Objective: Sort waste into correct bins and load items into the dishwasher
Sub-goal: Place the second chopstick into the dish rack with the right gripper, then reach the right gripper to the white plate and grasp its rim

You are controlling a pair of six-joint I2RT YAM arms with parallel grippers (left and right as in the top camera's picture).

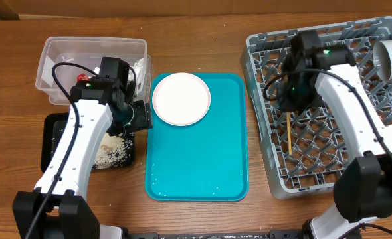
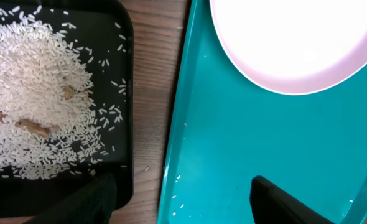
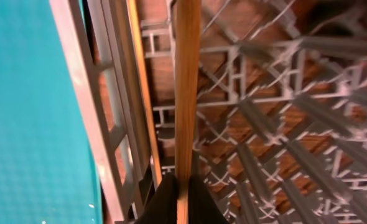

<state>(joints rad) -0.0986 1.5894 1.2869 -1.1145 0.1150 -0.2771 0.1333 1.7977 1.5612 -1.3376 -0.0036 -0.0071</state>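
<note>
My right gripper point(image 1: 290, 106) is shut on a wooden stick point(image 1: 288, 135) and holds it over the left part of the grey dish rack point(image 1: 329, 174). In the right wrist view the stick point(image 3: 186, 81) runs straight up from the closed fingers point(image 3: 182, 200) above the rack's grid point(image 3: 277, 130). My left gripper point(image 1: 138, 115) is open and empty, straddling the left edge of the teal tray point(image 1: 196, 166). Its fingers point(image 2: 180, 204) sit low in the left wrist view. A white plate point(image 1: 181, 98) lies at the tray's far end and also shows in the left wrist view point(image 2: 295, 50).
A black tray with spilled rice and food scraps point(image 1: 113, 154) lies left of the teal tray; the rice point(image 2: 40, 81) fills the left part of the left wrist view. A clear plastic bin point(image 1: 56, 50) stands at the back left. A white cup point(image 1: 390, 58) lies in the rack's far right.
</note>
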